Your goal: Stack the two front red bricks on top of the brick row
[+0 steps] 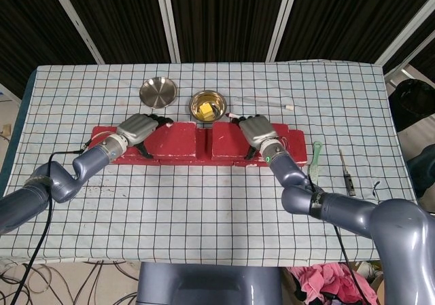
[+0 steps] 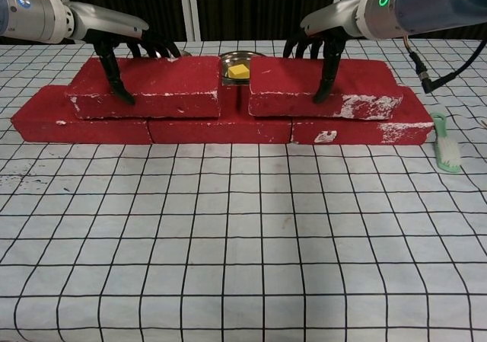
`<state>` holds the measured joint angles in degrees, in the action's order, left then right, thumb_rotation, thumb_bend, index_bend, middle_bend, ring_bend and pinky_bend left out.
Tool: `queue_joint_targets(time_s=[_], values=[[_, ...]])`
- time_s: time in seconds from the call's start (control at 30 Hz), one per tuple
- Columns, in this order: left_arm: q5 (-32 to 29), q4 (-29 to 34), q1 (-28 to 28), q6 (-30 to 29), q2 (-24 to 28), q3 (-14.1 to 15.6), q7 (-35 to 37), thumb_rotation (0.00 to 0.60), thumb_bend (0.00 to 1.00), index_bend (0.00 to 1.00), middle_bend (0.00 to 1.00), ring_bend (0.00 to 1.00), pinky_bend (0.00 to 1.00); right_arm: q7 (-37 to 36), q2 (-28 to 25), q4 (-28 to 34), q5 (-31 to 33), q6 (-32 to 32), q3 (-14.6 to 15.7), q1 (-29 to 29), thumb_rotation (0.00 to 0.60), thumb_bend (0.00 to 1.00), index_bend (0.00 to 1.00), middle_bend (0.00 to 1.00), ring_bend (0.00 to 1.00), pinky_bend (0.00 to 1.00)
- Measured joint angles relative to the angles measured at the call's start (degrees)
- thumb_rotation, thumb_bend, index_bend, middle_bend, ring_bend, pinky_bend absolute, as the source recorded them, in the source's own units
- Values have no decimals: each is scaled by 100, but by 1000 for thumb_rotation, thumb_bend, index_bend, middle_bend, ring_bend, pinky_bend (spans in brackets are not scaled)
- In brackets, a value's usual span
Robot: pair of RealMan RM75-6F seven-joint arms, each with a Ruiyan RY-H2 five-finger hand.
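Observation:
A row of red bricks (image 2: 221,131) lies across the table's middle. Two more red bricks sit on top of it, with a gap between them. My left hand (image 2: 125,52) holds the left upper brick (image 2: 163,87), thumb on its front face and fingers over its back edge. In the same way my right hand (image 2: 319,49) holds the right upper brick (image 2: 365,83). From the head view, the left hand (image 1: 139,130) and right hand (image 1: 257,132) cover the outer parts of the upper bricks (image 1: 178,142) (image 1: 225,140).
An empty steel bowl (image 1: 158,91) and a bowl holding a yellow block (image 1: 207,104) stand behind the bricks. A green brush (image 1: 315,161) and a small tool (image 1: 346,176) lie to the right. A thin white stick (image 1: 265,102) lies behind.

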<state>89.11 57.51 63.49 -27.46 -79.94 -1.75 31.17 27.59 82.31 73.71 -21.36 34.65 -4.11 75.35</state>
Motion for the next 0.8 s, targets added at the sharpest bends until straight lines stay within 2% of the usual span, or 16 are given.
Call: queue_joint_targets(time_s=[0.8], values=[[-38, -88, 91, -27, -68, 182, 134, 600, 158, 152, 214, 118, 235, 32, 219, -141, 34, 104, 45, 74, 600, 48, 189, 241, 199, 182]])
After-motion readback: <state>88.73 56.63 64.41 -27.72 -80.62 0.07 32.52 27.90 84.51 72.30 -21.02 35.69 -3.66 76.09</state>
